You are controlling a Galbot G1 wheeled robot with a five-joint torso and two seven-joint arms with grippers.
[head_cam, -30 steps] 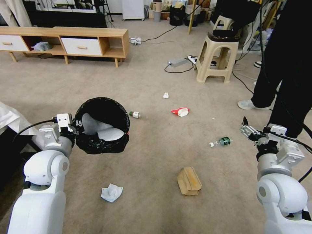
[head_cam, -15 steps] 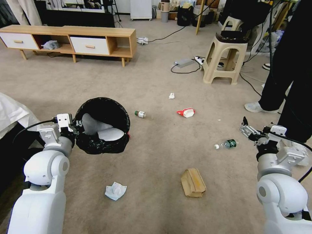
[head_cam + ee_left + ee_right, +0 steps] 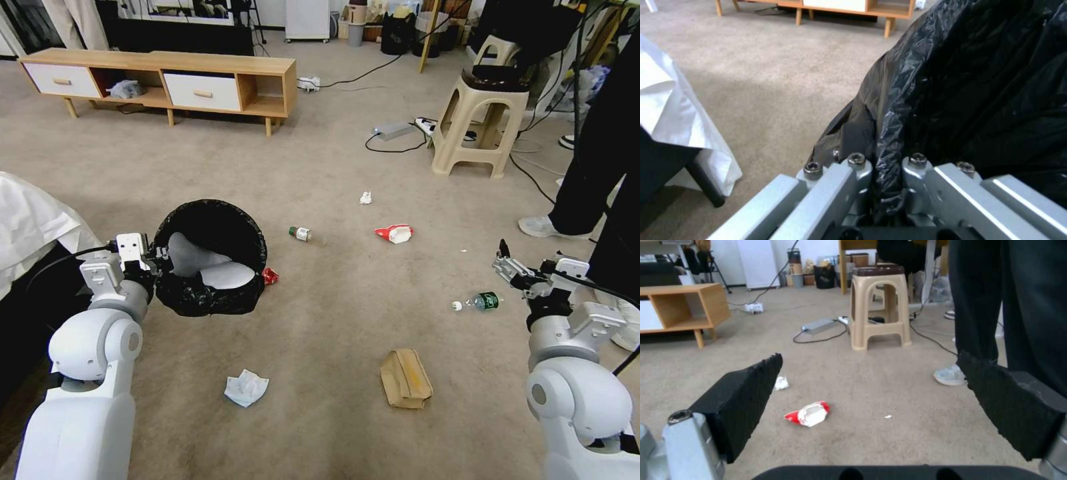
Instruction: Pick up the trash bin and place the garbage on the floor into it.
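While the trash bin [image 3: 210, 257] is held off the floor [image 3: 320, 167] at the robot's left, its bag-lined rim is pinched between the closed fingers of the left pincer [image 3: 887, 163], with pale paper seen lying inside it. To do this step well, the bin is best kept level and mouth-up, since a grip on a slippery film edge is judged liable to slide if the bin is swung. Left to right on the carpet, a white paper wad [image 3: 246, 388] lies below the bin, a scrap of red can [image 3: 269, 275] is just beside the bin's edge, a small green-capped bottle [image 3: 300, 233] lies beyond, then a tiny white wad [image 3: 365, 197], a red-and-white wrapper [image 3: 395, 233], a brown paper bag [image 3: 405, 378] and a green-labelled bottle [image 3: 481, 302]. At the right, the right pincer [image 3: 512, 269] is held above the carpet with its pads [image 3: 740, 398] spread wide and nothing between them; the green-labelled bottle nearest it is judged the easiest first target, approached from above across its narrow width.
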